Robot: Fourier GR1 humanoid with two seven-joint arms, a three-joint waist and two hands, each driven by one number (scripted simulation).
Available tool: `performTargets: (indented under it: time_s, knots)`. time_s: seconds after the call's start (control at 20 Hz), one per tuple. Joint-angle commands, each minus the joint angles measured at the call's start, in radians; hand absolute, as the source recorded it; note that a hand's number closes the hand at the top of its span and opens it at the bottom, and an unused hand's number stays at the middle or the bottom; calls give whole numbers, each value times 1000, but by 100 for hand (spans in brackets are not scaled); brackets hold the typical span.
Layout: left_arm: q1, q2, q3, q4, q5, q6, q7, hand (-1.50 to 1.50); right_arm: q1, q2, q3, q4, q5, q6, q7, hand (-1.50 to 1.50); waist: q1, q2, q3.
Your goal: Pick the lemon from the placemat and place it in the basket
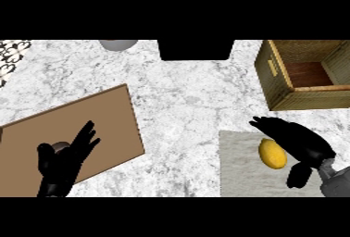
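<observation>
A yellow lemon (272, 153) lies on a grey placemat (239, 166) at the lower right of the head view. My right hand (301, 141) hovers just right of the lemon, open, with its fingers stretched past the fruit's far side and its thumb (298, 175) near the lemon's near side. Whether it touches the lemon I cannot tell. The woven basket (277, 90) with a brown floor stands at the upper right, beyond the placemat. My left hand (65, 157) rests open at the lower left, fingers up.
A brown cutting board (75, 125) lies under the left hand, with a small round object partly hidden behind that hand. A black block (196, 49) and a grey bowl (118, 44) sit at the counter's far edge. A patterned cloth (10, 55) shows at the upper left.
</observation>
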Motion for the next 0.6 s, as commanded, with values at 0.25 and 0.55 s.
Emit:
performTargets:
  time_s: [0.25, 0.55]
  knots:
    - [37, -6, 7, 124, -30, 17, 23, 0, -14, -3, 37, 70, 141, -97, -130, 150, 6, 18, -19]
    - [3, -5, 30, 125, -21, 25, 62, 0, -11, 58, 64, 99, 219, -160, -119, 150, 0, 17, -19]
